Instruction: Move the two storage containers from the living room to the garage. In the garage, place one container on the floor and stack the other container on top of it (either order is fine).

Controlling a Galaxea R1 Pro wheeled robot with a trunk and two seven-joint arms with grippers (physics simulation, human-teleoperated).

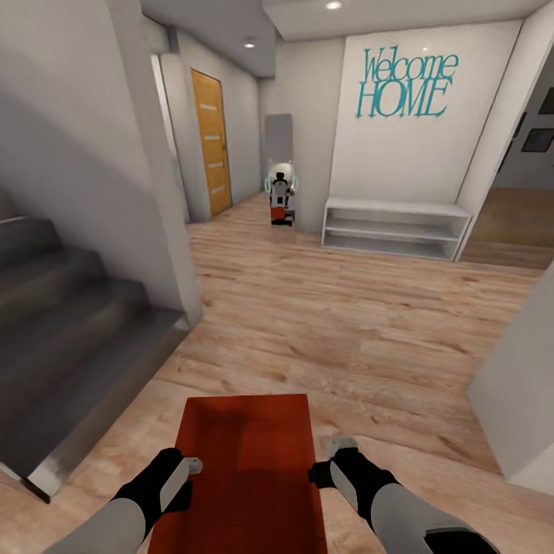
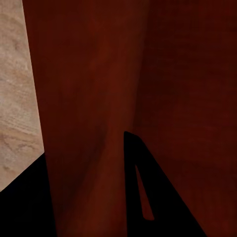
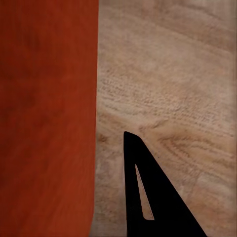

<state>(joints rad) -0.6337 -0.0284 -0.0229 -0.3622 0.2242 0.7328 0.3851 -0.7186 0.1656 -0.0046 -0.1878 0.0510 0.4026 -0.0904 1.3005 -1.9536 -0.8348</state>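
I hold one orange-red storage container low in front of me, over the light wood-plank floor of a hallway. My left gripper is shut on its left wall, and the left wrist view shows a black finger inside the dark red box. My right gripper grips the right wall. In the right wrist view one finger lies outside the container over the planks, and the other finger is hidden behind the wall.
Grey stairs rise at the left behind a white wall corner. Ahead stand a wooden door, a mirror showing my reflection, and a low white shelf under "Welcome HOME". A white wall corner juts in at right.
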